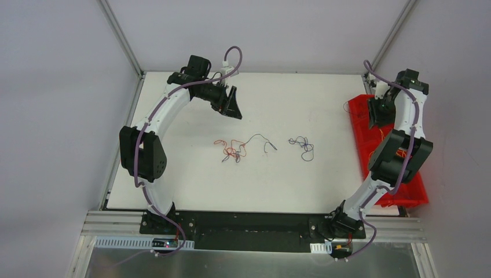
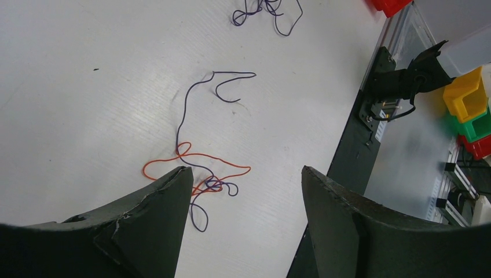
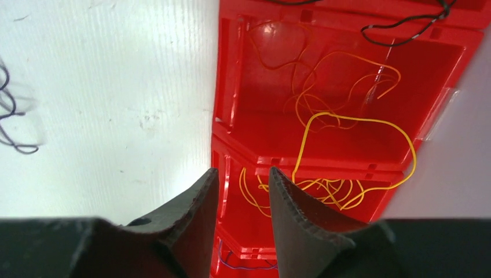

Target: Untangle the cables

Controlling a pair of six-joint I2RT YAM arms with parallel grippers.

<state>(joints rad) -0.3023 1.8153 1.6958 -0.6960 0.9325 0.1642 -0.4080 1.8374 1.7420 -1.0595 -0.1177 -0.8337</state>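
Thin cables lie loose on the white table: a red and orange tangle [image 1: 231, 150], a long dark strand [image 1: 260, 139] leading off it, and a dark purple knot [image 1: 302, 147] to its right. In the left wrist view the orange cable [image 2: 200, 157] loops through a purple cable [image 2: 184, 113] just beyond my left fingers. My left gripper [image 2: 246, 174] hangs open above the table's far left [image 1: 231, 105], holding nothing. My right gripper [image 3: 243, 174] stands open by a narrow gap over the red bin [image 3: 223, 69], nothing between its fingers. Yellow cables [image 3: 353, 124] lie in the bin.
The red bin [image 1: 358, 110] sits at the table's right edge, divided into compartments holding orange [image 3: 278, 61], black [image 3: 405, 24] and purple [image 3: 243, 265] strands. Yellow, green and red bins [image 2: 469, 95] stand beyond the near edge. Frame posts rise at the back corners.
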